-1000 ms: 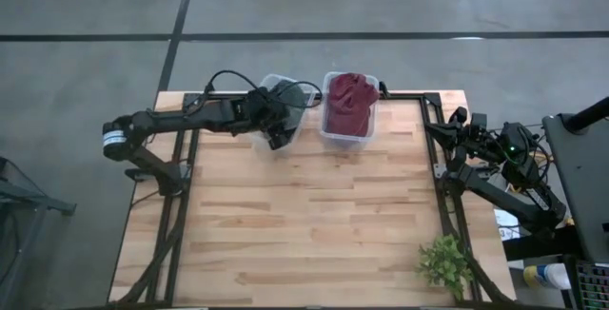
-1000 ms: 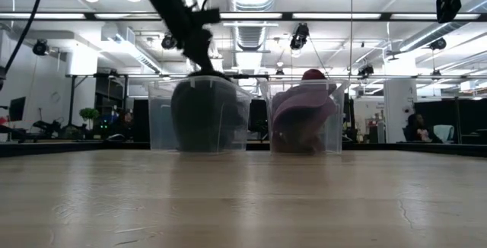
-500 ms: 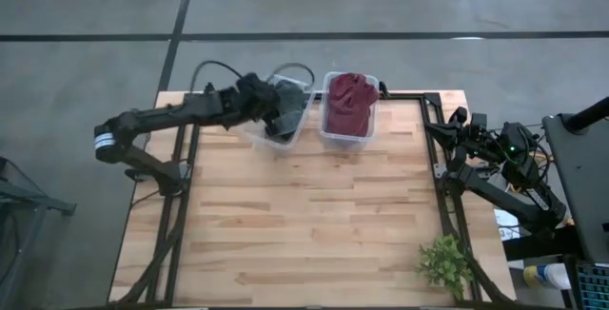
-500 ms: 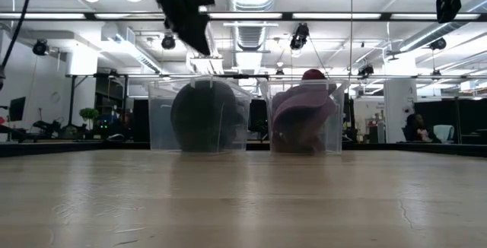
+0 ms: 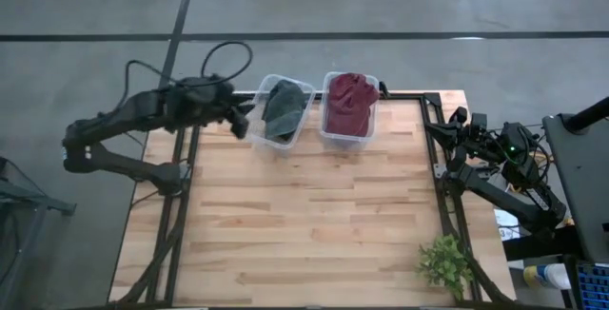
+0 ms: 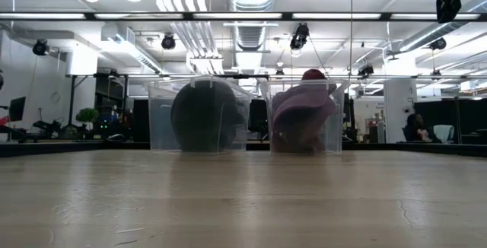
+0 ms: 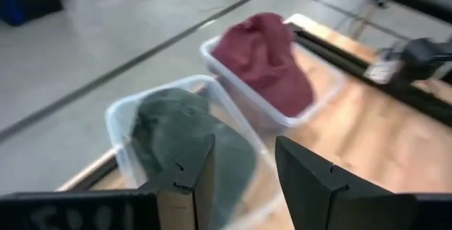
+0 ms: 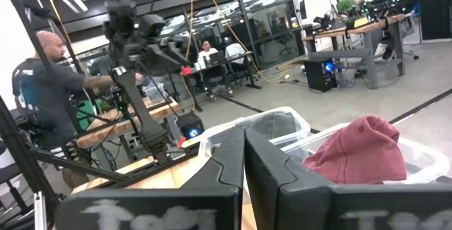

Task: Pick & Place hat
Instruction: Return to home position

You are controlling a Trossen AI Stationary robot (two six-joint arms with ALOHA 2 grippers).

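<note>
Beside the left bin (image 5: pixel 303 84), your left hand (image 5: pixel 238 120) is pulling back over the counter (image 5: pixel 304 224), fingers spread, carrying nothing; a second ago it was hanging above that bin. Gray cap (image 5: pixel 280 108) is lying inside it, and red cap (image 5: pixel 347 106) is sitting in the right bin (image 5: pixel 328 139). Right hand (image 8: pixel 244 145) is waiting at the counter's right edge, fingers pressed together. Sorting is looking finished; only parking is remaining.

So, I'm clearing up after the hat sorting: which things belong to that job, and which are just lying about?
Job: gray cap in left bin; red cap in right bin; left gripper, open, near the left bin; right gripper, shut, at right edge of table.
Lying about: plant at its corner.
</note>
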